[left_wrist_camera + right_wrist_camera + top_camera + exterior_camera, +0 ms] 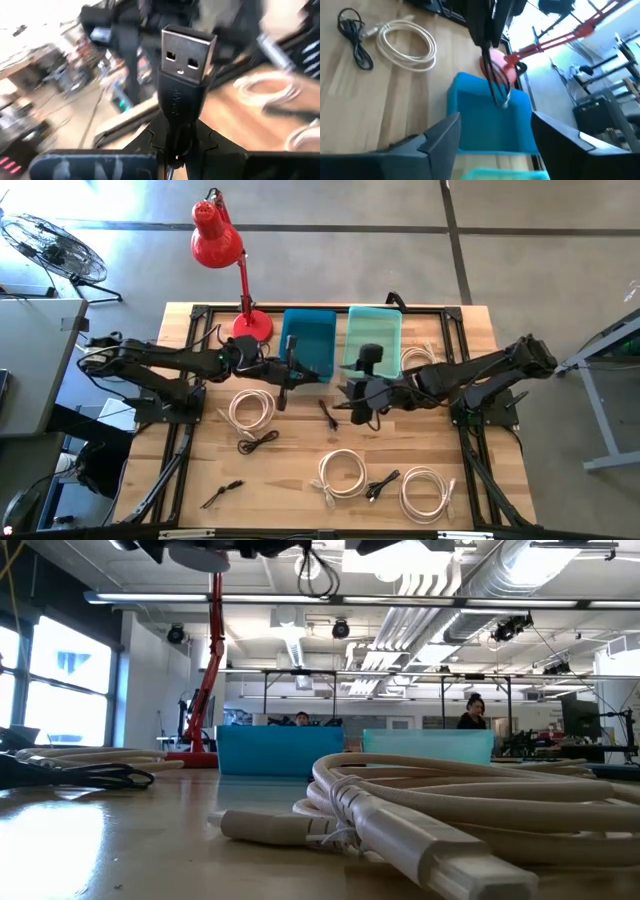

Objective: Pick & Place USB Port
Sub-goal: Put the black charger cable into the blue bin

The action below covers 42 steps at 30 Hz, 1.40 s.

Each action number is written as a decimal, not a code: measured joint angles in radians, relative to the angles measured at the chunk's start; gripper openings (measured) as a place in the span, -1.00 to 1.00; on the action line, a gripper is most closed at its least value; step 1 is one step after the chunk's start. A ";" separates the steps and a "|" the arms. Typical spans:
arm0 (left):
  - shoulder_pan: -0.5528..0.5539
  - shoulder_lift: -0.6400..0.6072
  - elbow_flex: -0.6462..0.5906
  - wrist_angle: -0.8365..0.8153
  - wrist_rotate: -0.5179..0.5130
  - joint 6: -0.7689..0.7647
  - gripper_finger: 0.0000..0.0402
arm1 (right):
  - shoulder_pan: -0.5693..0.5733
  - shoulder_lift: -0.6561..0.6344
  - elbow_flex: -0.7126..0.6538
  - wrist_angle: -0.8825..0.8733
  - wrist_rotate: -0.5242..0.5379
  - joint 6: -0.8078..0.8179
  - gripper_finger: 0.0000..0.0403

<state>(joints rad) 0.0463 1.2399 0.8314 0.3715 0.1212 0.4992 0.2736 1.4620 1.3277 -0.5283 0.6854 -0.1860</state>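
My left gripper is level above the table beside the blue bin and is shut on a black USB cable. The cable's metal plug sticks out ahead of the fingers. In the right wrist view the rest of the cable hangs in a bunch below the left gripper, in front of the blue bin. My right gripper is open, in the air in front of the teal bin, with nothing between its fingers. My left gripper pinches the cable between its two fingers at the rear of the black moulded plug body. The fingers lie along the plug, which points level, straight ahead of them. The cable is lifted clear of the table and its slack part hangs below.
Coiled white cables and loose black cables lie on the wooden table. A red desk lamp stands at the back left. People are in the room behind.
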 joint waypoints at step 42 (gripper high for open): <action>0.504 0.483 0.419 -0.855 0.106 0.178 -0.67 | 0.014 -0.103 0.000 -0.369 0.023 0.414 0.17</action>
<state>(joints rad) 0.5507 1.7228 1.2504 -0.4839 0.2271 0.6773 0.2876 1.3594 1.3277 -0.8974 0.7087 0.2283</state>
